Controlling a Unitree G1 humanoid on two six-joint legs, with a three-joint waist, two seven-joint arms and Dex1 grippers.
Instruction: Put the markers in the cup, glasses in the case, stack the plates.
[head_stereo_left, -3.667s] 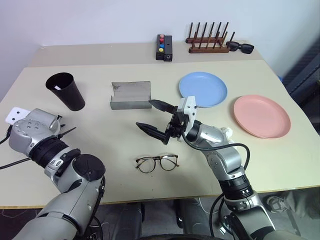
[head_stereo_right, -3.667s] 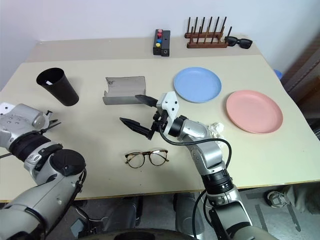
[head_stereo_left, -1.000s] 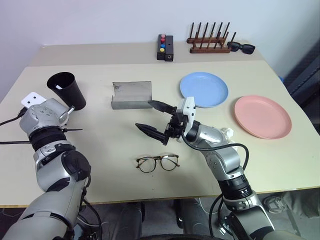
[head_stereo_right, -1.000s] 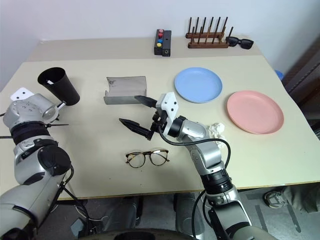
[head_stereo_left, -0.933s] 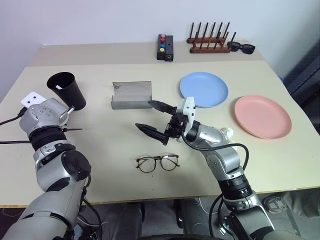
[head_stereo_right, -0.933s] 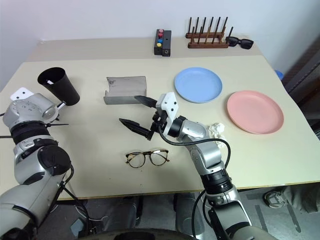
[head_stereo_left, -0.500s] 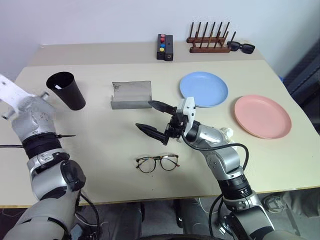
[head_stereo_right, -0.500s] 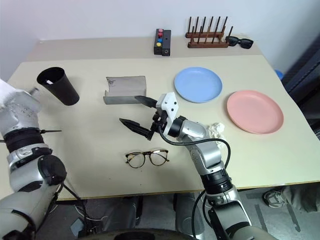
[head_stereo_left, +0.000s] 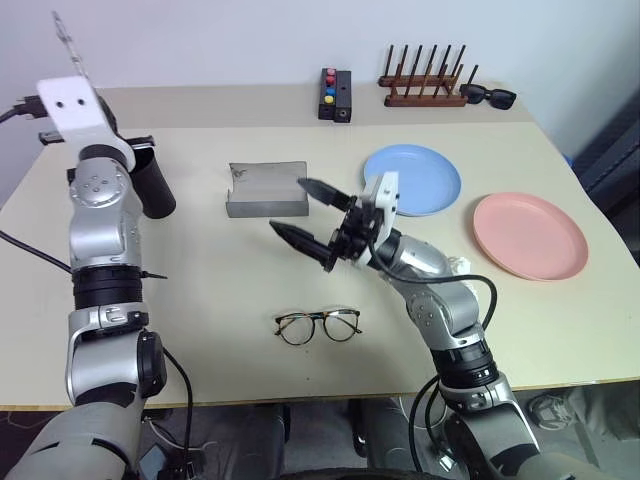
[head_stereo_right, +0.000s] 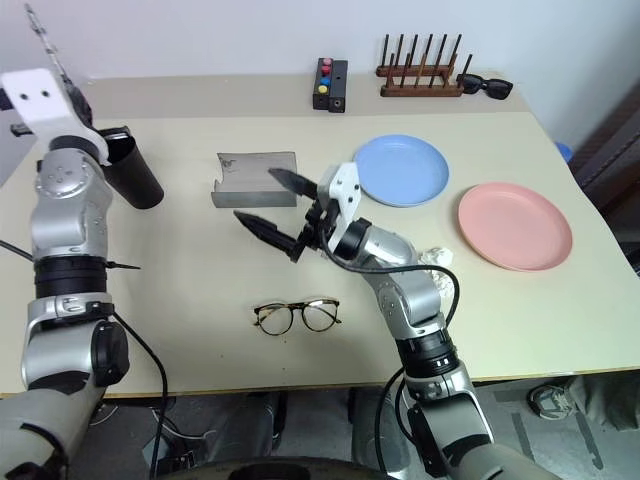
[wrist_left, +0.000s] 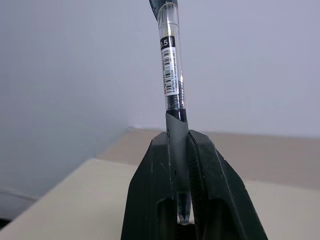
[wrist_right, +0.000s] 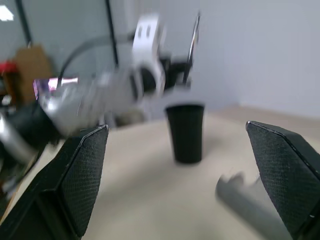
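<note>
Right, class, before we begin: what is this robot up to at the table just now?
It is tidying the table. The left gripper is shut on a pen, raised above the black cup. The right gripper hangs open over the middle of the table, holding nothing. The glasses lie on the table outside the open grey case, and the blue plate and pink plate lie side by side, not yet stacked.

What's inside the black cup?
You can't see into the black cup now: the robot's left arm covers its opening. The left gripper, above it, is shut on a pen that sticks up.
</note>
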